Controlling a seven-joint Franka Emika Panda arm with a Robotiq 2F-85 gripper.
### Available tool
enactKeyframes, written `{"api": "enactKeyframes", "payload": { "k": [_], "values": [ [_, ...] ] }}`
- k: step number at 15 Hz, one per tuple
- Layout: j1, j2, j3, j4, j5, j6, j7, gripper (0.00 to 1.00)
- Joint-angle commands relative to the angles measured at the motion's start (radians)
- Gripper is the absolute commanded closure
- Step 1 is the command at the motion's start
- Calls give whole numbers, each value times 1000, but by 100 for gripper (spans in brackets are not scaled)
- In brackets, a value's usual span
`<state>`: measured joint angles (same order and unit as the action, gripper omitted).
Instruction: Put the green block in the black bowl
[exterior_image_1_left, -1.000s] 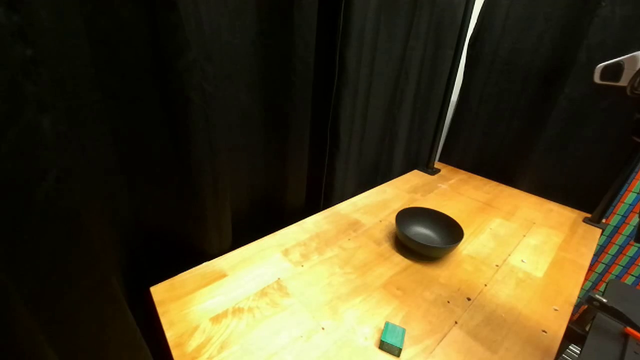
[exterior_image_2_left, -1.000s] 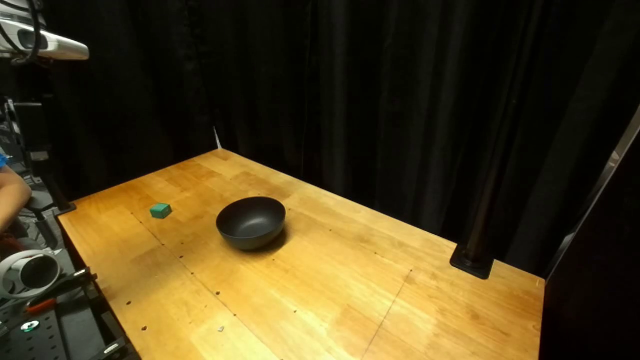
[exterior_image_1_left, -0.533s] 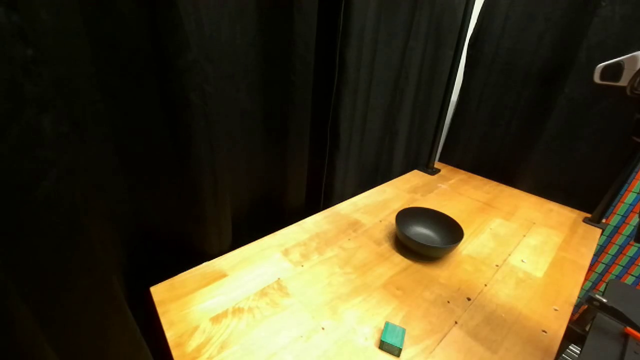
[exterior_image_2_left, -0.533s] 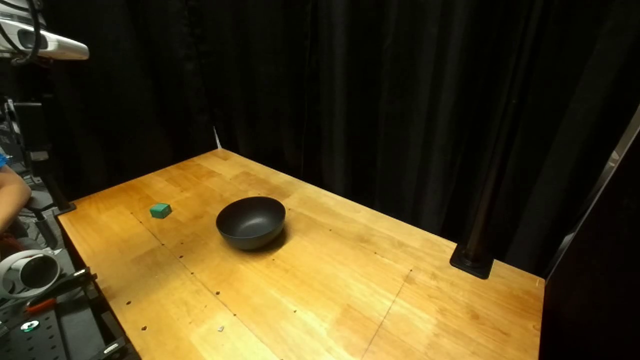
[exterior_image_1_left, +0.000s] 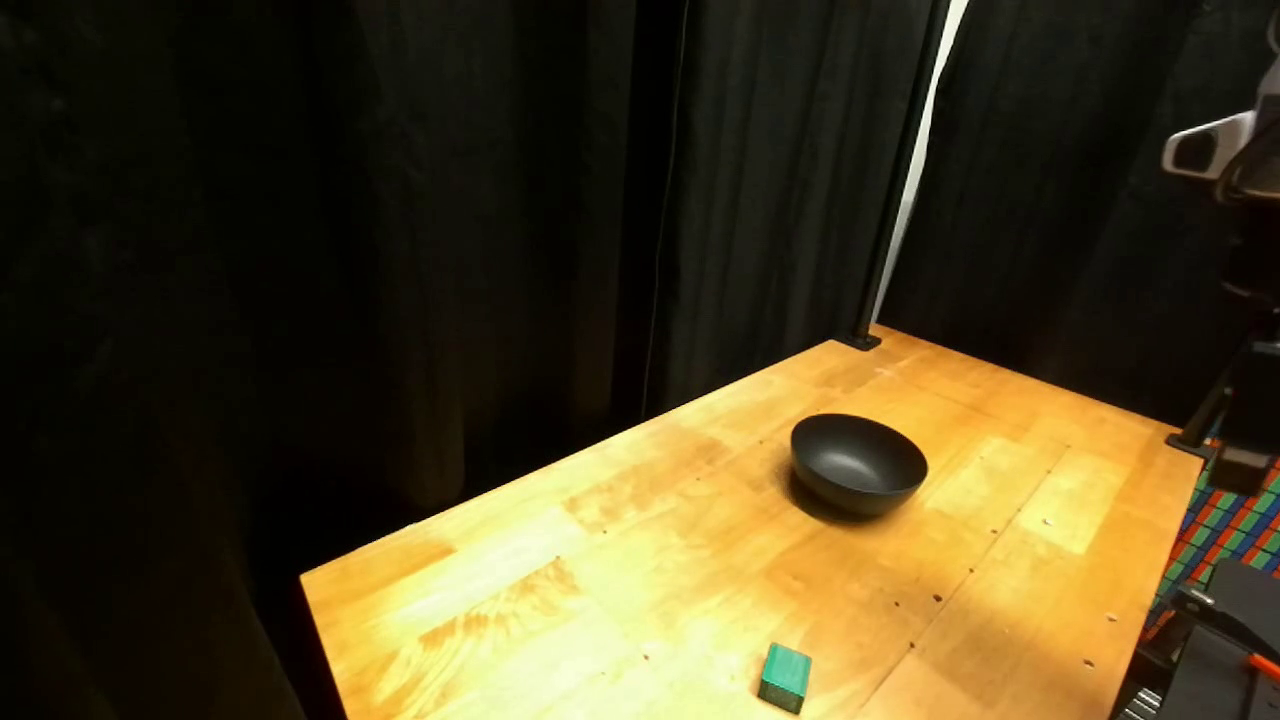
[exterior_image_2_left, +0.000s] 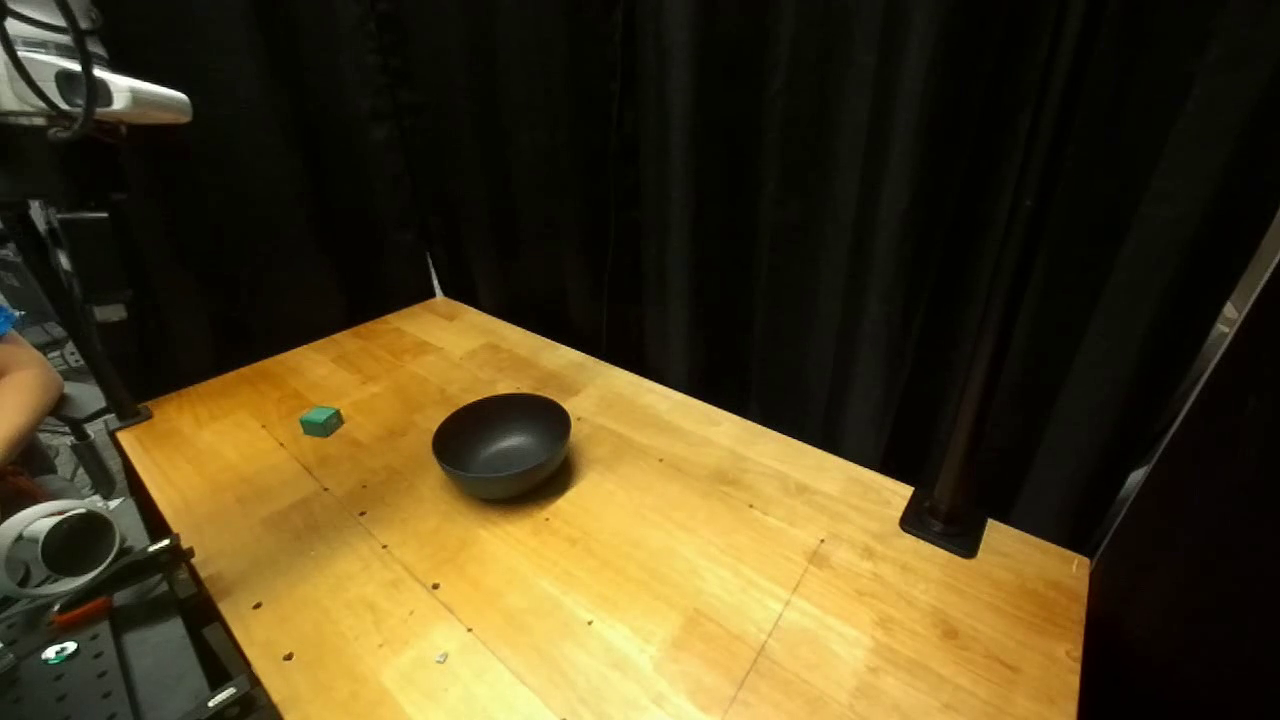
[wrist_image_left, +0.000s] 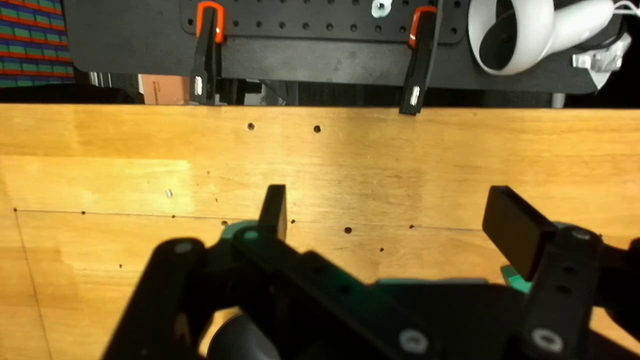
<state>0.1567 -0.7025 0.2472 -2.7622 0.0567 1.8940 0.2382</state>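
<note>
The green block (exterior_image_1_left: 785, 676) is a small teal cuboid on the wooden table, also seen in an exterior view (exterior_image_2_left: 321, 421). In the wrist view a corner of the block (wrist_image_left: 515, 280) shows behind the right finger; the rest is hidden. The black bowl (exterior_image_1_left: 858, 465) stands upright and empty on the table, also in an exterior view (exterior_image_2_left: 502, 445). In the wrist view part of the bowl (wrist_image_left: 242, 340) shows below the left finger. My gripper (wrist_image_left: 387, 200) is wide open and empty, high above the table. Its dark shape (exterior_image_1_left: 1245, 460) shows at the right edge of an exterior view.
The wooden table (exterior_image_2_left: 680, 560) has small holes. A black post base (exterior_image_2_left: 943, 522) stands at its edge. A black side shelf (wrist_image_left: 320, 60) holds clamps (wrist_image_left: 417, 65) and a white controller (wrist_image_left: 515, 35). A person's arm (exterior_image_2_left: 22, 390) shows at the left. Black curtains hang behind.
The arm has moved a little inward over the table; its dark gripper end now shows at an exterior view's right edge. The block and bowl have not moved.
</note>
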Motion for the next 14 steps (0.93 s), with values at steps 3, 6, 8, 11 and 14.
{"api": "enactKeyframes", "payload": {
  "k": [3, 6, 8, 11, 14],
  "values": [
    [30, 246, 96, 35, 47, 273, 138, 0],
    [49, 404, 152, 65, 41, 418, 215, 0],
    [64, 515, 183, 93, 24, 512, 258, 0],
    [78, 666, 216, 150, -63, 635, 340, 0],
    [103, 786, 188, 216, -237, 697, 464, 0]
  ]
}}
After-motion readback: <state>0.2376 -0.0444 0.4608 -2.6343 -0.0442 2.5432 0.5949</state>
